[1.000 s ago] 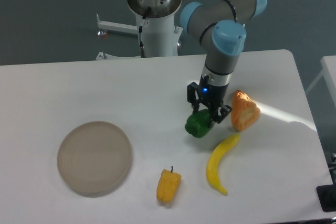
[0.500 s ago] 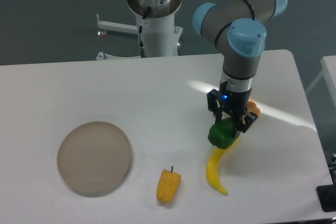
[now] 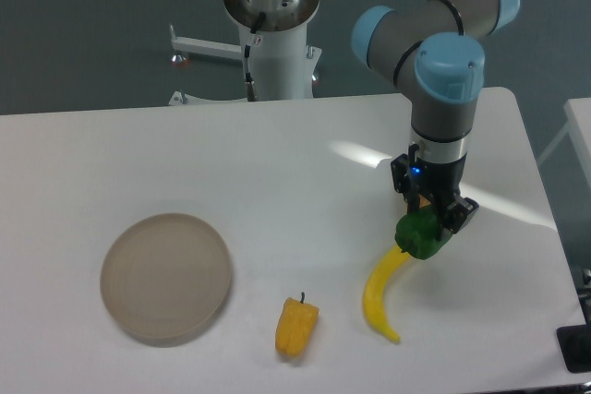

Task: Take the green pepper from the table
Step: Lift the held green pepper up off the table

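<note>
The pincer [image 3: 430, 224] was clamped on the green pepper [image 3: 421, 235], holding it above the white bench [image 3: 231, 163], over the banana's [image 3: 381, 291] upper end. A yellow pepper [image 3: 296, 326] and a plate [image 3: 166, 276] lay farther left.

On my table [image 3: 138, 154]: one green pepper [image 3: 421, 235], one yellow banana [image 3: 380, 289], one yellow-orange pepper [image 3: 296, 326], one round beige plate [image 3: 166, 276], one orange bread-like item. Five loose items in all. One end effector [image 3: 434, 217], mine. One white pedestal [image 3: 275, 48] behind.
</note>
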You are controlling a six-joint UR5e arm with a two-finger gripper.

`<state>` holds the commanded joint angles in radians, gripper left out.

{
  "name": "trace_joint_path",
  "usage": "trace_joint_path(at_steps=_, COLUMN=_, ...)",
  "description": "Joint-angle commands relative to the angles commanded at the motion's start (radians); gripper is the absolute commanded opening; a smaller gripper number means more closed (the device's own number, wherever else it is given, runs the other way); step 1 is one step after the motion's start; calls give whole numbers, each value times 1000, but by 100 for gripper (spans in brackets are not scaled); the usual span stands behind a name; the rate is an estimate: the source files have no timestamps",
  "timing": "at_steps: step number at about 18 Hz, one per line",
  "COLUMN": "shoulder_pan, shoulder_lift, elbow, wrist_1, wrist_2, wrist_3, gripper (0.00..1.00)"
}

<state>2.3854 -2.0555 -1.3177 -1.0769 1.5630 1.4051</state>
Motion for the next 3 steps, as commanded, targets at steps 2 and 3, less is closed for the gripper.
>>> trace_joint_path(at_steps=2, shoulder_pan=0, shoulder_lift=-5, elbow=8, wrist_1=2, wrist_2=3, wrist_3=-3, gripper=30)
trace_joint_path(at_steps=3, shoulder_pan=0, shoulder_lift=-6, elbow=12, wrist_1=2, wrist_2=2, wrist_3=-2, gripper=30)
